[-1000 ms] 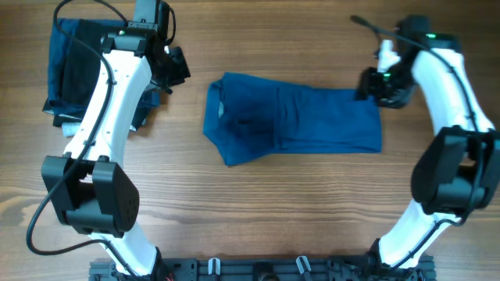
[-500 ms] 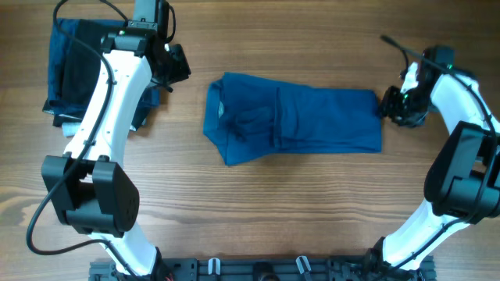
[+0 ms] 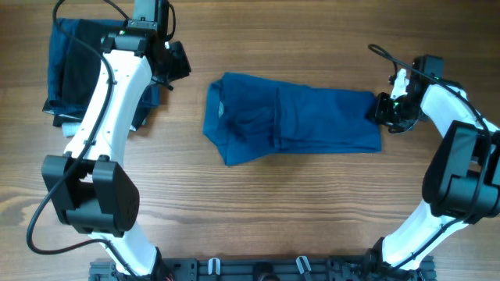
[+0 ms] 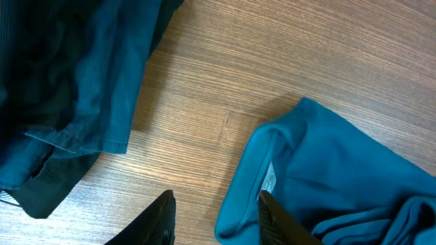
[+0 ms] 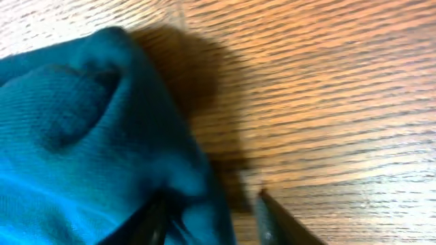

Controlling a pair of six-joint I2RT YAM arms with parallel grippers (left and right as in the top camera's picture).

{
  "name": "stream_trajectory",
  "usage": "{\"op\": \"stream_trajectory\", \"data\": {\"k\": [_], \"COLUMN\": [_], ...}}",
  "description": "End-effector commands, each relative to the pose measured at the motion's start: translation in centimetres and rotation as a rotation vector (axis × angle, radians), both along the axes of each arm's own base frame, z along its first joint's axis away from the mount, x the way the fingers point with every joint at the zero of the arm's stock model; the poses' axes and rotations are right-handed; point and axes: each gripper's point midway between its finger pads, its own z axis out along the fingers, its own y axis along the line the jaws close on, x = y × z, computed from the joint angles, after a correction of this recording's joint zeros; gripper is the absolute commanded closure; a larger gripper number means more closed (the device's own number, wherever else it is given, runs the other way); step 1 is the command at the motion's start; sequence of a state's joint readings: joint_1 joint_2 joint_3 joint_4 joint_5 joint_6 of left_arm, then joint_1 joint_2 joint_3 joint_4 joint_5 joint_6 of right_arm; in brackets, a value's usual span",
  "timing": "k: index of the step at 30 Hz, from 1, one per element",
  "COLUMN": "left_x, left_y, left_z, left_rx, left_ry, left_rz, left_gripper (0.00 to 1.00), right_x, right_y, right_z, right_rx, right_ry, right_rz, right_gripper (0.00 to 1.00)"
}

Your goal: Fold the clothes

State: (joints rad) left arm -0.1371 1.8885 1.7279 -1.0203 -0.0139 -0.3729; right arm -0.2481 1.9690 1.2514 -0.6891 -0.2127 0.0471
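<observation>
Shirt (image 3: 291, 117) sits mid-worktop (image 3: 312, 211), already folded into a long band. Long axis runs left-right across the worktop. Collar (image 3: 216, 105) end points toward the left arm, hem end toward the right.

Soft, light, limp knit: it'll drape, and the layers will slide on each other. Pinch through all layers at the corners, not mid-panel. Best holds, I'd say: hem corners on the right, collar-end corners on the left.

Left claw (image 3: 176, 64) hangs released and empty, clear of the collar end, beside the dark garments (image 3: 74, 70).

Right claw (image 3: 383, 109) straddles the hem's far corner, cloth between its jaws. Can't tell if it's pinched; wrist view is blurred.
</observation>
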Motion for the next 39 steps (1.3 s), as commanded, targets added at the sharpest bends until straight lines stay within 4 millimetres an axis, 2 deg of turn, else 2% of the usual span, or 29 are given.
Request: {"op": "stream_trajectory", "data": {"k": [1,5,7,9,10,11,15,17,20,24,27,28,30,33,35,39], "left_x": [0.3,0.3,0.3,0.3,0.3,0.2,0.1,0.0,0.0,0.1,0.0,0.0,-0.2,-0.2,-0.2,-0.2], "left_y": [0.0,-0.1,0.0,0.0,-0.1,0.0,0.0,0.0,0.0,0.0,0.0,0.0,0.0,0.0,0.0,0.0], "left_z": [-0.8,-0.8,-0.8,-0.8,-0.8,-0.8,-0.9,-0.9,-0.9,-0.9,-0.9,-0.9,-1.0,-1.0,-1.0,-1.0], "left_rx": [0.004,0.003,0.004,0.003,0.003,0.003,0.004,0.004,0.004,0.005,0.005,0.006,0.006,0.007,0.007,0.007], "left_ry": [0.012,0.012,0.012,0.013,0.014,0.016,0.024,0.024,0.024,0.023,0.024,0.028,0.035,0.036,0.035,0.036], "left_rz": [0.002,0.002,0.002,0.002,0.002,0.002,0.002,0.002,0.002,0.002,0.002,0.002,0.002,0.002,0.002,0.002], "left_gripper": [0.61,0.62,0.62,0.62,0.62,0.62,0.62,0.62,0.62,0.62,0.62,0.62,0.62,0.61,0.61,0.6], "right_x": [-0.2,-0.4,-0.5,-0.6,-0.6,-0.5,0.1,0.5,1.2,1.8,2.0,1.7,1.5,1.1,1.3,2.6], "right_y": [0.6,1.4,0.9,0.6,0.6,0.6,0.3,-0.5,-2.8,-6.8,-10.6,-12.5,-14.0,-15.2,-15.3,-13.2], "right_z": [0.0,0.0,-0.2,-0.3,-0.2,-0.2,-0.1,0.3,1.6,3.9,5.8,6.8,7.9,9.6,10.9,13.9], "right_rx": [-0.003,-0.016,-0.055,-0.071,-0.072,-0.07,-0.079,-0.101,-0.115,-0.14,-0.159,-0.171,-0.185,-0.187,-0.185,-0.136], "right_ry": [-0.005,-0.01,0.003,0.009,0.008,0.008,-0.023,-0.032,-0.05,-0.074,-0.108,-0.118,-0.128,-0.124,-0.128,-0.169], "right_rz": [0.04,0.134,0.133,0.13,0.128,0.122,0.136,0.133,0.081,-0.007,-0.088,-0.11,-0.12,-0.143,-0.144,-0.107], "right_gripper": [0.66,0.67,0.68,0.79,0.92,0.96,0.96,0.96,0.96,0.96,0.95,0.96,0.96,0.96,0.96,0.96]}}
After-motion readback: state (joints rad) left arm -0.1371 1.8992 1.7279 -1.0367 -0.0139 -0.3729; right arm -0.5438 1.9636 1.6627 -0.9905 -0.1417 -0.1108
